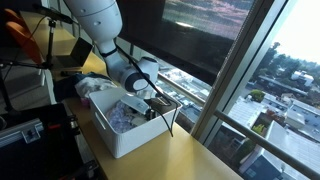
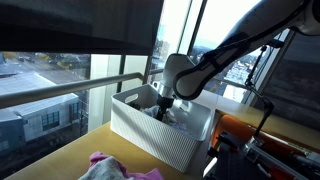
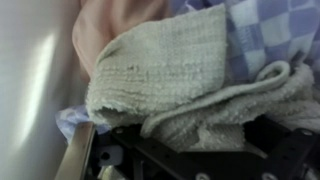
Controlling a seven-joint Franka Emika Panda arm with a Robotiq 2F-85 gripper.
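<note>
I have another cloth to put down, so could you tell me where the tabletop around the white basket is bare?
The wooden table is bare between the white basket and the window frame. In an exterior view, a bare strip also separates the basket from the pink cloth. The basket itself is crowded with piled cloths.

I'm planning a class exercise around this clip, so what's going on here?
A robot arm reaches down into a white basket, its gripper low among the cloths inside. The wrist view shows a beige towel right before it, with a blue-checked cloth and a pinkish cloth behind. The jaws have not yet closed on anything. Another pink cloth lies on the table outside the basket.
</note>
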